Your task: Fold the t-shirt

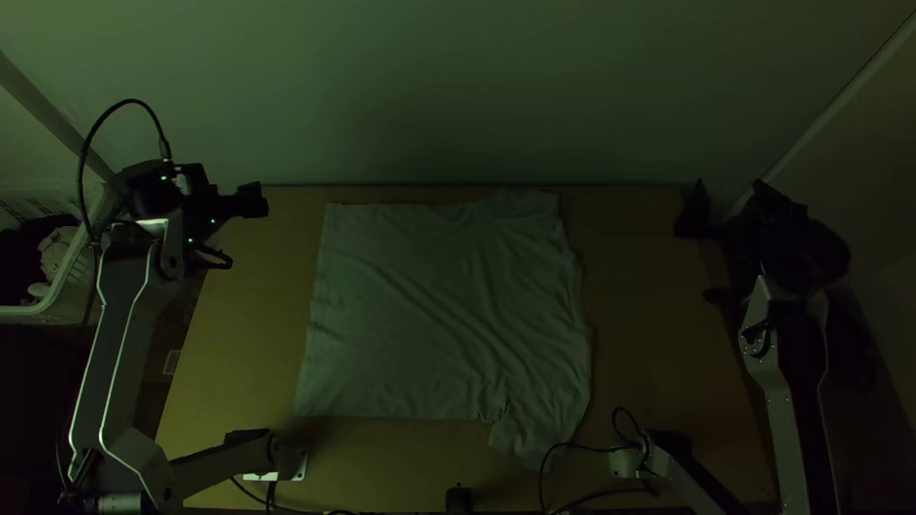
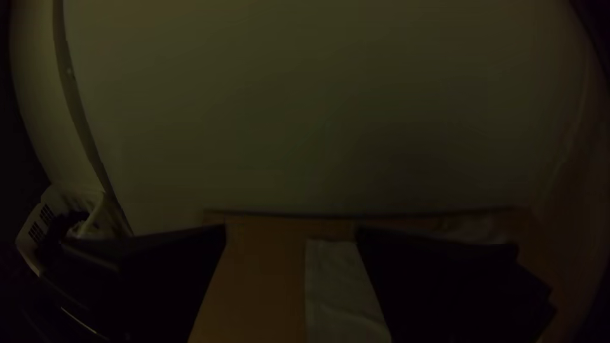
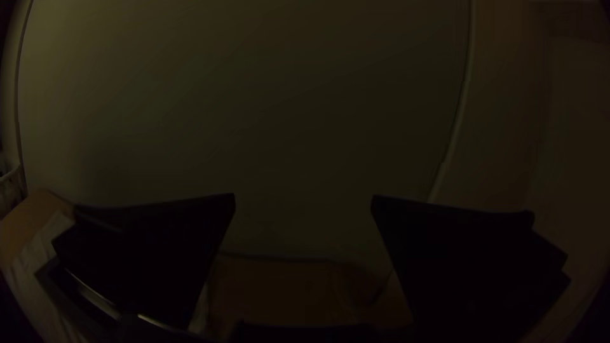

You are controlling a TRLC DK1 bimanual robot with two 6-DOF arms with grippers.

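Note:
The pale t-shirt (image 1: pixel 429 305) lies spread over the middle of the table, creased, with its lower right part bunched and a sleeve-like piece poking toward the near edge. My left gripper (image 1: pixel 237 229) stands open near the table's far left corner, beside the shirt and apart from it. Across the table, my right gripper (image 1: pixel 704 252) is open at the far right, also away from the cloth. In the left wrist view the fingers of the left gripper (image 2: pixel 291 230) are wide apart, with part of the shirt (image 2: pixel 337 286) beyond. The right wrist view has the right gripper (image 3: pixel 304 198) open, the shirt (image 3: pixel 35 260) off to one side.
A white basket (image 1: pixel 65 281) with dark and light contents stands beyond the table's left side. Near the front edge are two bracketed arm parts (image 1: pixel 277 460), (image 1: pixel 658 456) with black cables, and a small black object (image 1: pixel 459 499). A pale wall rises behind the table.

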